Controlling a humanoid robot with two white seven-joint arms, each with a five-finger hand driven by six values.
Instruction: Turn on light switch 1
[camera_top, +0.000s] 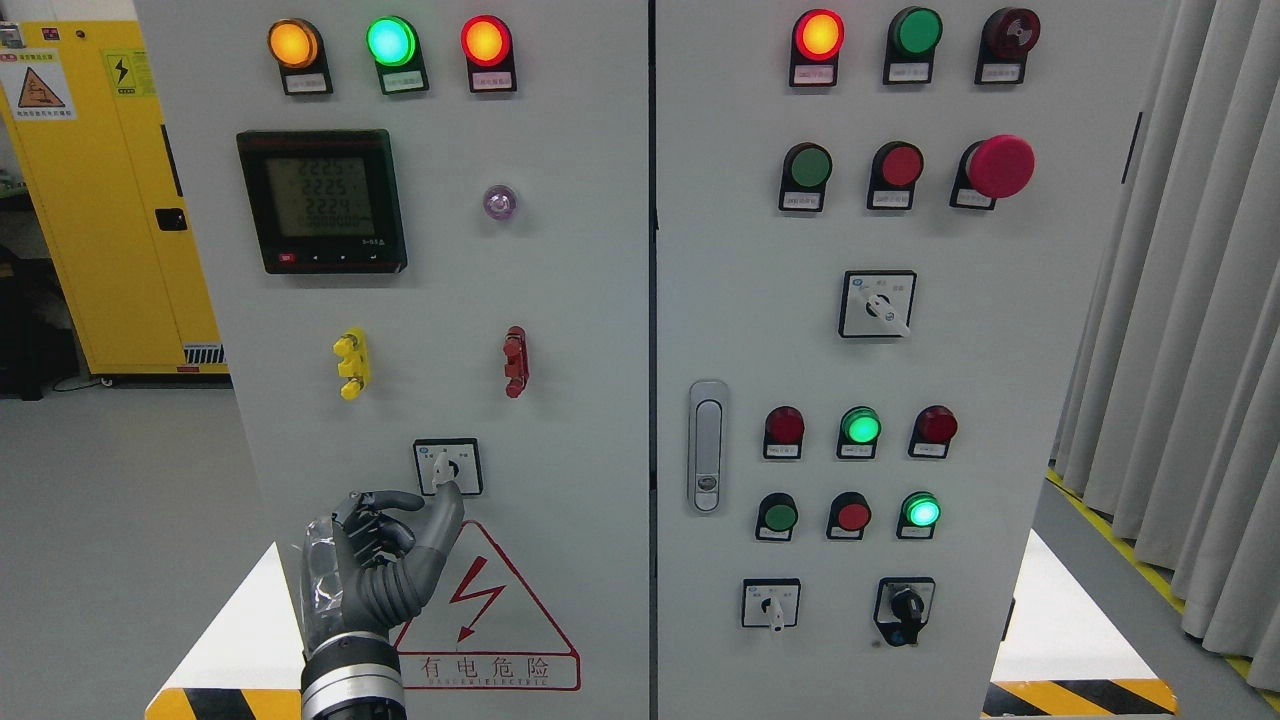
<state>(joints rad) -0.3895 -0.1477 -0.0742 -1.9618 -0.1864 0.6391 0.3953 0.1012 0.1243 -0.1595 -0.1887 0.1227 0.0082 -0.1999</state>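
Head view: left hand (375, 565), fingers curled and empty, thumb touching rotary switch (447, 467) on grey cabinet (590, 400); curtain (1180, 350) right.

Grey cabinet (580, 300); orange lamp (293, 43), green lamp (390, 41), red lamp (485, 41) upper left; yellow locker (90, 200) left edge; red-outlined warning triangle (490, 610) bottom; dark grey hand (385, 565).
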